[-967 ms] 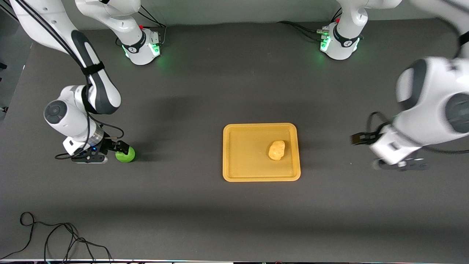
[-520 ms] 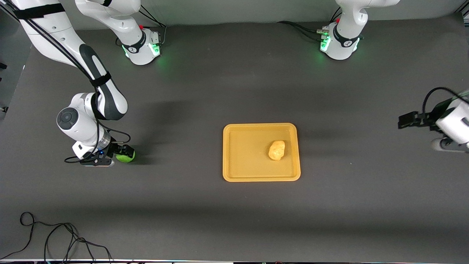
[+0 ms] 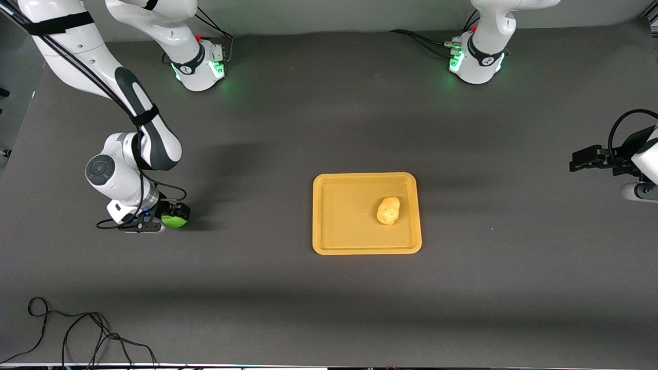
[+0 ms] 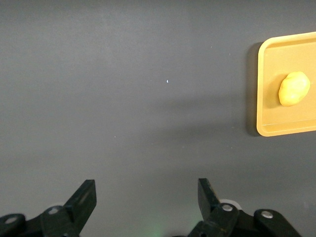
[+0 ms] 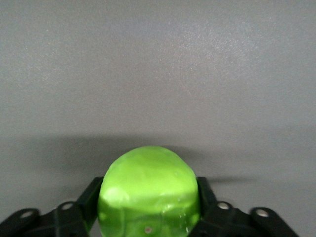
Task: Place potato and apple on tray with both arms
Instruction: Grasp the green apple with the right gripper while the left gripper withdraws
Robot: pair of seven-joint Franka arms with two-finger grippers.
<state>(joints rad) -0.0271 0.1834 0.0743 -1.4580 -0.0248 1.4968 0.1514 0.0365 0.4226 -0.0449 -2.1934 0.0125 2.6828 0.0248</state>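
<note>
The potato [image 3: 388, 210] lies in the orange-yellow tray [image 3: 339, 241] at mid-table, toward its left-arm end. It also shows in the left wrist view [image 4: 294, 89] in the tray [image 4: 264, 98]. My right gripper [image 3: 174, 217] is low at the table near the right arm's end, shut on the green apple [image 3: 175, 222]. In the right wrist view its fingers [image 5: 91, 195] press both sides of the apple [image 5: 148, 182]. My left gripper [image 3: 586, 158] hangs open and empty over bare table at the left arm's end, fingers [image 4: 84, 197] wide apart.
A black cable [image 3: 77, 329] lies coiled on the table's near edge at the right arm's end. The two green-lit bases [image 3: 200, 64] [image 3: 475, 61] stand along the back edge. Dark bare table lies between the apple and the tray.
My left arm has swung away from the tray toward the left arm's end of the table. My right gripper has shifted over the apple and closed round it.
</note>
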